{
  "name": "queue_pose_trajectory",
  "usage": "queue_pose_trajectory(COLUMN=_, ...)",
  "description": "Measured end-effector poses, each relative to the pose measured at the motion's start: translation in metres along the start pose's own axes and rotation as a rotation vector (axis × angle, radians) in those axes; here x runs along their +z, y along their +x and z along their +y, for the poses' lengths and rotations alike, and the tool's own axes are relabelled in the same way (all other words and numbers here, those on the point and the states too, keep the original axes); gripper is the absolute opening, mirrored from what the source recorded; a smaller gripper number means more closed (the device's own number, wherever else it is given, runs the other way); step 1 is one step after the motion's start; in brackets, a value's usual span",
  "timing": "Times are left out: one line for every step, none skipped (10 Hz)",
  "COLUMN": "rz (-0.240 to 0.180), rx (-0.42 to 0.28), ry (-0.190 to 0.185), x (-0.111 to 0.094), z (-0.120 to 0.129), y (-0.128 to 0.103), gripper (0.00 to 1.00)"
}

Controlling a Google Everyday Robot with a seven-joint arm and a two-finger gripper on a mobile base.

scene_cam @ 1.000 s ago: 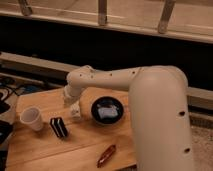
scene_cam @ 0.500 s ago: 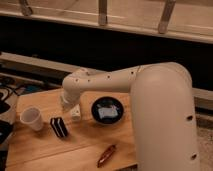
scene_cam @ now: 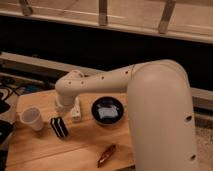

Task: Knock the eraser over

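Arm has swung lower — end effector (scene_cam: 64, 106), grip state unclear, near eraser (scene_cam: 59, 127) on wooden table (scene_cam: 35, 150).

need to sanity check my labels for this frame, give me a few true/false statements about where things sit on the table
1. The eraser stands just right of the paper cup. True.
2. The black bowl sits left of the cup. False: it is to the right, past the eraser.
3. The hand is low over the wooden table, just behind the eraser. True.
4. The reddish-brown object lies inside the bowl. False: it lies on the table near the front edge, apart from the bowl.
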Motion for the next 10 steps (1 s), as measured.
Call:
queue_pose_trajectory(rz=0.0, rx=-0.002, ry=-0.002, x=0.001, z=0.002, y=0.0, gripper=0.2)
queue_pose_trajectory(rz=0.001, rx=-0.002, ry=-0.002, x=0.002, z=0.003, y=0.001, gripper=0.2)
queue_pose_trajectory(rz=0.006, rx=-0.002, ry=-0.003, x=0.002, z=0.002, y=0.002, gripper=0.2)
queue_pose_trajectory(rz=0.016, rx=-0.011, ry=-0.005, x=0.003, z=0.007, y=0.006, gripper=0.2)
queue_pose_trajectory(rz=0.021, rx=-0.017, ry=-0.005, x=0.004, z=0.01, y=0.007, gripper=0.2)
queue_pose_trajectory(rz=0.021, rx=-0.019, ry=-0.006, x=0.005, z=0.011, y=0.008, gripper=0.2)
queue_pose_trajectory(rz=0.021, rx=-0.02, ry=-0.007, x=0.004, z=0.01, y=0.008, gripper=0.2)
queue_pose_trajectory(rz=0.024, rx=-0.022, ry=-0.007, x=0.005, z=0.011, y=0.009, gripper=0.2)
queue_pose_trajectory(rz=0.029, rx=-0.028, ry=-0.008, x=0.006, z=0.013, y=0.01, gripper=0.2)
queue_pose_trajectory(rz=0.034, rx=-0.033, ry=-0.009, x=0.007, z=0.015, y=0.011, gripper=0.2)
